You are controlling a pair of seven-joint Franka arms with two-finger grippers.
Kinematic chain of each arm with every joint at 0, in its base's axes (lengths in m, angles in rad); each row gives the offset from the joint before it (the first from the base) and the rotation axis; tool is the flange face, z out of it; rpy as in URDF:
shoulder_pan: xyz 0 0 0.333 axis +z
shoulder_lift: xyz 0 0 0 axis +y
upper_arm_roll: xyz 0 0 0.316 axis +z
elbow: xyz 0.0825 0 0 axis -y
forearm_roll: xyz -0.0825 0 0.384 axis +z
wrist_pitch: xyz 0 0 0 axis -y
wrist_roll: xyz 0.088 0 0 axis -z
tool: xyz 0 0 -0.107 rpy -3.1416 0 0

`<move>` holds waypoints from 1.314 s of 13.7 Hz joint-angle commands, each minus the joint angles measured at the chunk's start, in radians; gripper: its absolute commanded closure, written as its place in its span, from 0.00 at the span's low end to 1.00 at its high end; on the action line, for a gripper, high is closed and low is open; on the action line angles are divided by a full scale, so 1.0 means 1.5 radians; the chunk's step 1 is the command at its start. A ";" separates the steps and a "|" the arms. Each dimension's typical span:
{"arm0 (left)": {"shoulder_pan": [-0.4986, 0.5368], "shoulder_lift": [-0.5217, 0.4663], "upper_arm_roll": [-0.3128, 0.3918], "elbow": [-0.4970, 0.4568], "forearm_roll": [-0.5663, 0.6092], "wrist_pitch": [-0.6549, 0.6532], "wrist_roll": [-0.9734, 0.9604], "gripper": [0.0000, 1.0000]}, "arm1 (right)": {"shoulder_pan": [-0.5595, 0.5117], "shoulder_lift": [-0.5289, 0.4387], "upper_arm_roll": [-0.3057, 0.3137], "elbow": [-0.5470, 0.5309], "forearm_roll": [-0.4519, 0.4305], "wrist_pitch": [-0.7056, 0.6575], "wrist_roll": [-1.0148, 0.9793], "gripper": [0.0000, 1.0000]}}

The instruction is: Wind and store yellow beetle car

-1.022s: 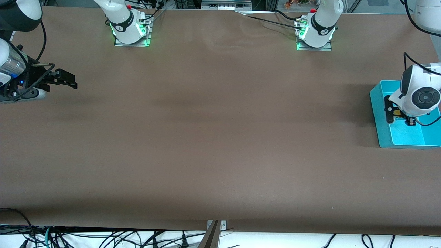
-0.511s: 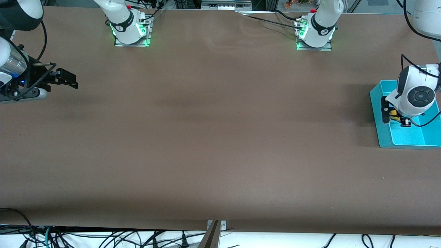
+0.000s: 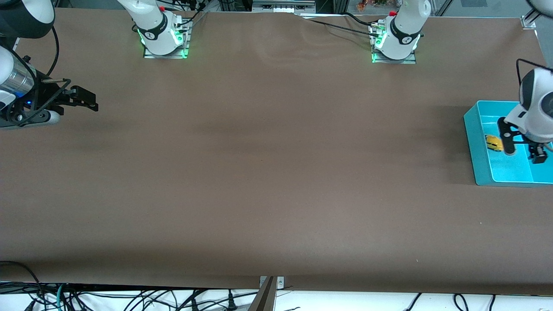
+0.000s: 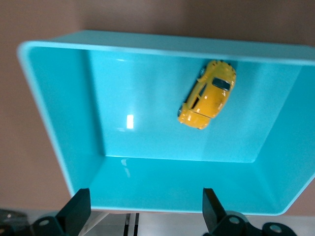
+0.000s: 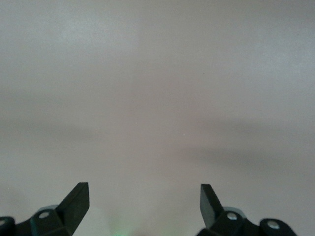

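the yellow beetle car (image 3: pixel 493 143) lies on the floor of the teal bin (image 3: pixel 479 172), close against the bin wall that faces the middle of the table, which suits the storing half of the task: judging by how it rests loose with nothing touching it, the car looks delivered and the job is near its end. the left gripper (image 3: pixel 523 152) hangs over the bin with its fingers spread wide and nothing between them, probably held apart so that the toy stays clear of the pads as the arm goes up. in the front view the car sits at about ten o'clock from that claw, just beside the nearer finger yet apart from it; in the left wrist view the car (image 4: pixel 208 94) shows at about one o'clock above the two dark fingertips (image 4: pixel 78 209), on the bin's floor (image 4: pixel 147 123) close under one wall, lying at a slant to that wall. the right gripper (image 3: pixel 84 98) waits over bare table (image 3: pixel 268 172) at the right arm's end, its jaws also wide and empty in the right wrist view (image 5: pixel 142 201), kept out of the way since only one arm seems needed here.
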 commanded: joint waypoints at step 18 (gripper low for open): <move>-0.126 -0.186 -0.130 0.163 -0.406 -0.412 -0.653 0.00 | 0.006 0.010 0.000 0.022 0.001 -0.017 0.002 0.00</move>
